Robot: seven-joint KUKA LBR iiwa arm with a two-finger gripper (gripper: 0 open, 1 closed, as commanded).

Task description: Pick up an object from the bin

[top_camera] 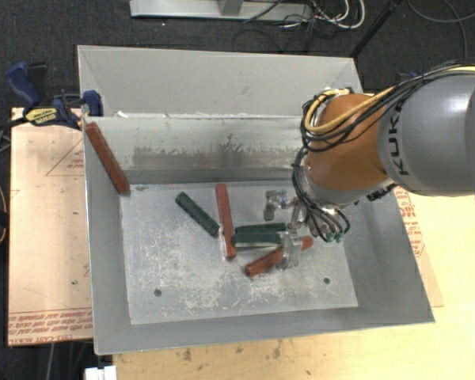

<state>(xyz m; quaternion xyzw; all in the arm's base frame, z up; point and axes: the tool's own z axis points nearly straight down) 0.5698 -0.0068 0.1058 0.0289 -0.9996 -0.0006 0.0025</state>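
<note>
Apparently our tool (285,229) sits spread open over the dark green bar's (257,233) rt end; we reckon it's light, stiff, prob. slick, so grip across narrow sides, nr middle.

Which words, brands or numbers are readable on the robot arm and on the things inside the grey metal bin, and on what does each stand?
"KUKA": black letters on the robot's grey round arm link.
The dark green flat bars and red-brown flat bars in the grey metal bin: no writing to be seen on them.
</note>
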